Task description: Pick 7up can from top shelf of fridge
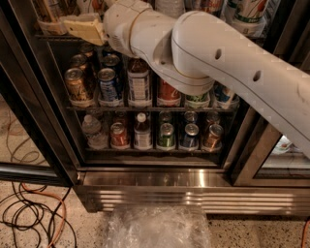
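Note:
The 7up can (249, 10), white with green lettering and a red spot, stands at the top right of the fridge (193, 186) in a white translucent cup holder on the top shelf (52, 36); only its lower part shows. My gripper (83, 27) is at the upper left, at the height of the top shelf's front rail, far left of the can. My white arm (218, 63) crosses in front of the fridge and hides the shelf's middle. The gripper holds nothing that I can see.
The middle rack (145, 107) carries cans and bottles; the lower rack (155, 149) holds more cans and small bottles. The open glass door (29, 121) stands at the left. Cables (34, 218) lie on the floor at the left; crumpled clear plastic (155, 227) lies before the base.

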